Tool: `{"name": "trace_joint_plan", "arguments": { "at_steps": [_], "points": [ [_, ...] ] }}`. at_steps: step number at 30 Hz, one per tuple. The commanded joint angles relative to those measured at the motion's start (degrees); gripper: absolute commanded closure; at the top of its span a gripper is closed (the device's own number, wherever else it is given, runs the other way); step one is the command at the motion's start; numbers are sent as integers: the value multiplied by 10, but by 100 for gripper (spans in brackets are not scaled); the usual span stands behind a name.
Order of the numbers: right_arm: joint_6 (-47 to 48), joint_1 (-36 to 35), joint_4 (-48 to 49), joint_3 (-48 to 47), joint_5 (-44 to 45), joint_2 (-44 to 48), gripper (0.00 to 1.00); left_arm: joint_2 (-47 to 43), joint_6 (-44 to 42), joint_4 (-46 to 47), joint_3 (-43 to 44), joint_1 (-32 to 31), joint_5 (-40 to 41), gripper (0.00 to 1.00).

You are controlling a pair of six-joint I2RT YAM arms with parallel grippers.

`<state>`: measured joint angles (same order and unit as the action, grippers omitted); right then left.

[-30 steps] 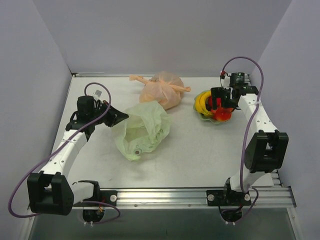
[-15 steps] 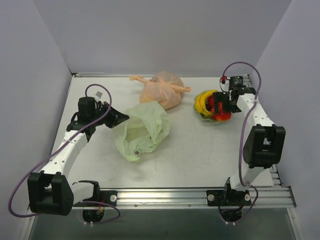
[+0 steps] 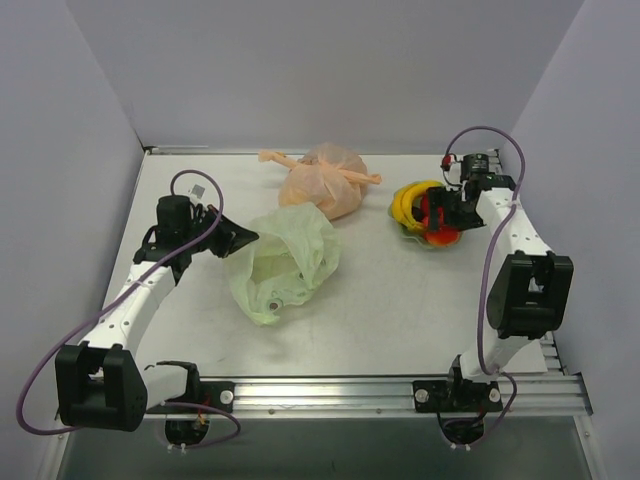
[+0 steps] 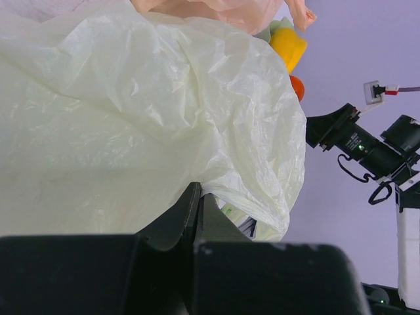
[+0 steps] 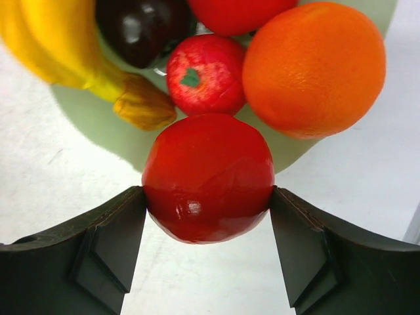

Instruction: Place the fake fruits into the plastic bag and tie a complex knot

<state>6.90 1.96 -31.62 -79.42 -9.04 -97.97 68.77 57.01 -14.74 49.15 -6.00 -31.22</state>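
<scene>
The pale green plastic bag (image 3: 285, 258) lies crumpled at the table's middle left and fills the left wrist view (image 4: 131, 118). My left gripper (image 3: 245, 236) is shut on its edge, jaws pinched together (image 4: 197, 190). My right gripper (image 3: 432, 213) is over the near rim of the pale green dish (image 3: 408, 235), shut on a glossy red round fruit (image 5: 208, 177), one finger touching each side. In the dish lie yellow bananas (image 5: 52, 46), an orange fruit (image 5: 314, 65), a smaller red fruit (image 5: 197, 73) and a dark one (image 5: 141, 29).
A knotted peach-orange bag (image 3: 325, 180) lies at the back, just behind the green bag. Grey walls close in the table on the left, back and right. The dish sits near the right wall, beside the right arm.
The right arm's wrist has come down slightly at the dish. The left arm and the green bag have stayed still.
</scene>
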Motion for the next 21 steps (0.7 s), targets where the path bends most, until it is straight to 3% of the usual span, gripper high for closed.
{"name": "trace_joint_plan", "arguments": {
  "at_steps": [1,8,12,16,21],
  "points": [
    [-1,-1,-49,-22,-93,83,51,-10,13,25,-1,2,5,100],
    [-7,-120,-52,-14,-241,210,50,2,25,28,-1,5,-1,100],
    [1,-236,-27,-5,-315,263,50,8,32,38,0,9,-8,100],
    [13,-364,30,29,-276,282,50,18,41,47,0,9,-17,100],
    [39,-480,34,-28,-195,204,53,27,58,65,-4,13,-32,100]
  ]
}}
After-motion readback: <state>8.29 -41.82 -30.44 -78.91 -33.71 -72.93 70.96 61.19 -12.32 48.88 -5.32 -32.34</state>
